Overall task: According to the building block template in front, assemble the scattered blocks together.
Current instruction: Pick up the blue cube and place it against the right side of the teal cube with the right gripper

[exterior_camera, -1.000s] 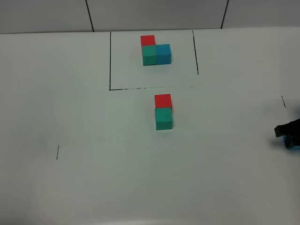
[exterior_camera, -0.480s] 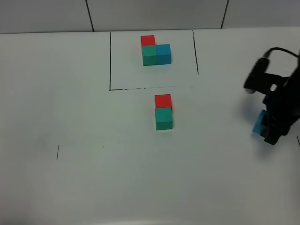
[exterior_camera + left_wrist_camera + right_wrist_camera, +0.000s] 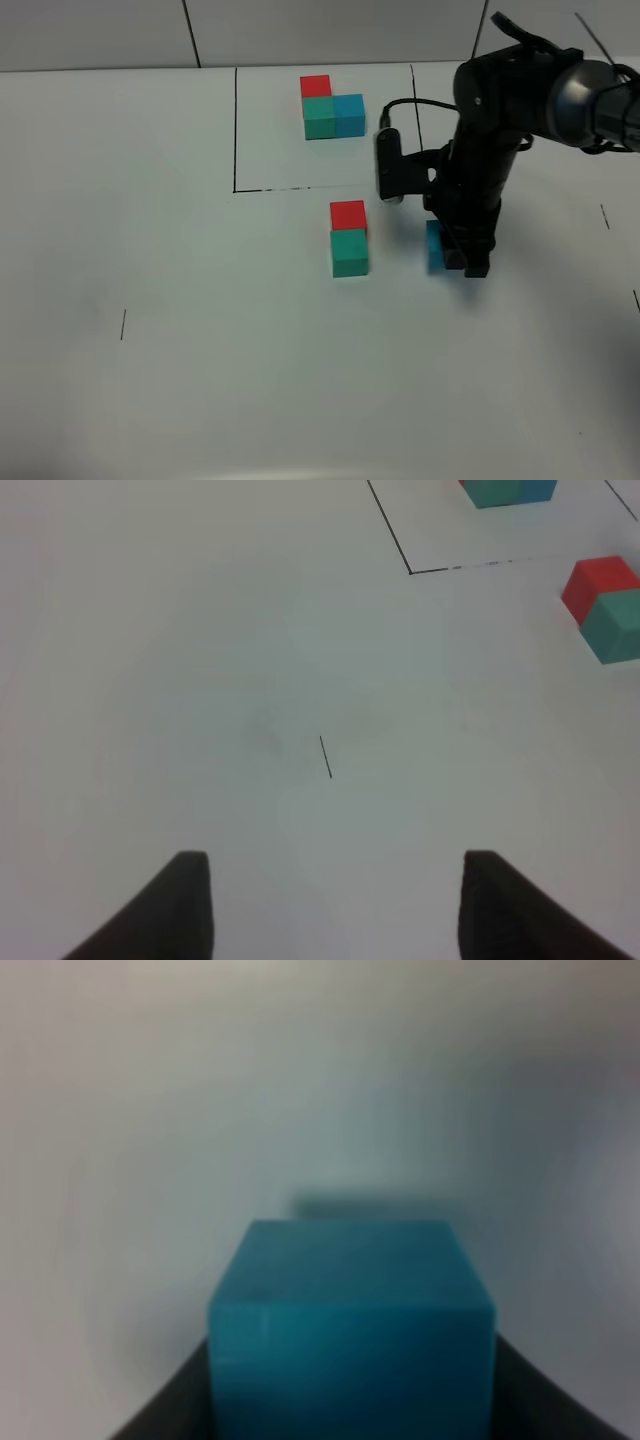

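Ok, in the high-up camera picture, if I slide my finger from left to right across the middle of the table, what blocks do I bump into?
teal-green cube with the red cube touching it behind → blue cube held in the right gripper.

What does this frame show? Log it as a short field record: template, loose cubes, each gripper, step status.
template: red, teal-green and blue cubes touching in an L inside the black frame
red cube: below the frame, touching the teal-green cube
teal-green cube: on the near side of the red one
blue cube: held in the right gripper, apart from the pair, to their right
right gripper: shut on the blue cube
left gripper: open, holding nothing
status: blue cube not yet joined
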Robot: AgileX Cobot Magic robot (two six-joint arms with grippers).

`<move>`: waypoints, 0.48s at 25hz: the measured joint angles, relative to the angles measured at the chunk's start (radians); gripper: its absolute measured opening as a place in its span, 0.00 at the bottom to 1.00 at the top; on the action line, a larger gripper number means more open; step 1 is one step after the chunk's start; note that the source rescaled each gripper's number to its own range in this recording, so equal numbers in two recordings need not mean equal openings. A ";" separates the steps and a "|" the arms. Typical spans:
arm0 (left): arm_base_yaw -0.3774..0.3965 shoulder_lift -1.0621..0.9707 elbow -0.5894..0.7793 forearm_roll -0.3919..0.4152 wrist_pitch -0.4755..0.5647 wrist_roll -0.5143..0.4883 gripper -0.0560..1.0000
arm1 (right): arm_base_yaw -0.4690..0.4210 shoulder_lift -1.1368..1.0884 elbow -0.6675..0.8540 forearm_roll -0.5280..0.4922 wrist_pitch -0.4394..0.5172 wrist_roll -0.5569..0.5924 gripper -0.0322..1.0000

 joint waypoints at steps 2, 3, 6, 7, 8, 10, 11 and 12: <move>0.000 0.000 0.000 0.000 0.000 0.000 0.26 | 0.011 0.030 -0.038 0.006 0.012 -0.008 0.04; 0.000 0.000 0.000 0.000 0.000 0.000 0.26 | 0.016 0.040 -0.051 0.012 0.012 -0.012 0.04; 0.000 0.000 0.000 0.000 0.000 0.000 0.26 | 0.026 0.059 -0.068 0.031 -0.001 -0.015 0.04; 0.000 0.000 0.000 0.000 0.000 0.000 0.26 | 0.027 0.062 -0.070 0.031 -0.009 -0.015 0.04; 0.000 0.000 0.000 0.000 0.000 0.000 0.26 | 0.028 0.068 -0.070 0.033 -0.019 -0.017 0.04; 0.000 0.000 0.000 0.000 0.000 0.000 0.26 | 0.028 0.078 -0.070 0.041 -0.030 -0.017 0.04; 0.000 0.000 0.000 0.000 0.000 0.000 0.26 | 0.028 0.082 -0.070 0.044 -0.036 -0.015 0.04; 0.000 0.000 0.000 0.000 0.000 0.000 0.26 | 0.029 0.085 -0.070 0.050 -0.040 -0.013 0.04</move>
